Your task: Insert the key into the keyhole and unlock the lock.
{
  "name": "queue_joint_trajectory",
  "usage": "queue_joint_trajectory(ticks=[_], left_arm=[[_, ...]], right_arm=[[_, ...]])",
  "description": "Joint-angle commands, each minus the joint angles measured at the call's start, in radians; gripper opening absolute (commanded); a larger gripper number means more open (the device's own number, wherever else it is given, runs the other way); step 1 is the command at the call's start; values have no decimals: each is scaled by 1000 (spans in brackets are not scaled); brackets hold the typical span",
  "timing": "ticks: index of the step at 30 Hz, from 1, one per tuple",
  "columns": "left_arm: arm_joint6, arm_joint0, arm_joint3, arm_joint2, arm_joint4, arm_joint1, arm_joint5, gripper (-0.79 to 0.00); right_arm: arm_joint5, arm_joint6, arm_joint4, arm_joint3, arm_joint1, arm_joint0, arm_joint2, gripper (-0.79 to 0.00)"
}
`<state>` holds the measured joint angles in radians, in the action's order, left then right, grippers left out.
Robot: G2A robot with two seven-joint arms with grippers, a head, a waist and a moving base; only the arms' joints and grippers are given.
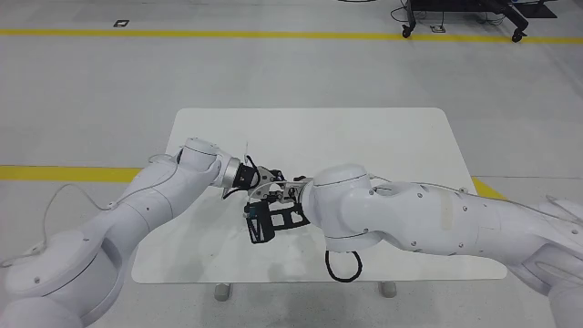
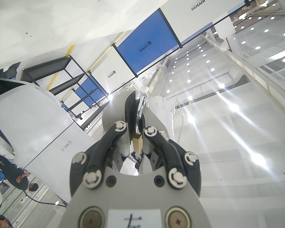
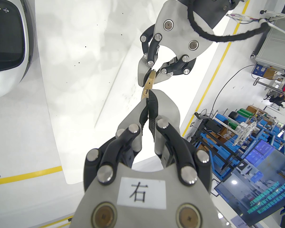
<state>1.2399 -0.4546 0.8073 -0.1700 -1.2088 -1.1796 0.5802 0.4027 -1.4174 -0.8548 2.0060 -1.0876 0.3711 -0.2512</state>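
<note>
Right now I see both arms meeting over the white table (image 1: 401, 146), a little toward 9 o'clock from its centre in the top view. The left arm comes in from 8 o'clock and the right arm from 4 o'clock.

The left gripper (image 2: 140, 106) has its fingers (image 2: 130, 106) closed on a small brass padlock (image 3: 149, 81). In the left wrist view the curved silver shackle (image 2: 141, 111) lies between the black pads. The brass body sits deeper in, toward the palm.

From the right wrist view, the same padlock pokes out of the left gripper's grip with its free end aimed at the right gripper (image 3: 149, 98). That end touches the right fingertips, so the two grippers sit nose to nose with only the brass body between them. A small dark spot shows on the brass just beside the right fingertips. The padlock is held in the air, with the table surface behind it.

The right gripper's fingers are pressed nearly together, with only a thin slit between the ribbed black pads. I cannot make out the key; anything pinched there is hidden by the pads.

A black cable loop (image 1: 344, 269) hangs under the right arm at the table's 6 o'clock edge. A yellow floor line (image 1: 273, 34) runs past the table at 12 o'clock.
</note>
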Motion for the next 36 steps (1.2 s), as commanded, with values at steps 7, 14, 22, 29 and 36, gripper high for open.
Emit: queue_joint_trajectory(ticks=[7, 14, 22, 29, 36], left_arm=[[1, -1, -1, 0, -4, 0, -1, -785], [-1, -1, -2, 0, -7, 0, 1, -785], [-2, -2, -1, 0, -9, 1, 2, -785], [-6, -3, 3, 0, -11, 0, 6, -785], [-9, -4, 5, 0, -18, 0, 9, -785]], right_arm=[[-3, -3, 2, 2, 2, -2, 6, -785], [-8, -8, 3, 0, 1, -8, 12, -785], [-12, -12, 0, -2, -3, -10, 20, -785], [-16, -16, -11, -10, -12, -12, 32, -785], [-17, -17, -14, -13, -22, -16, 37, -785]])
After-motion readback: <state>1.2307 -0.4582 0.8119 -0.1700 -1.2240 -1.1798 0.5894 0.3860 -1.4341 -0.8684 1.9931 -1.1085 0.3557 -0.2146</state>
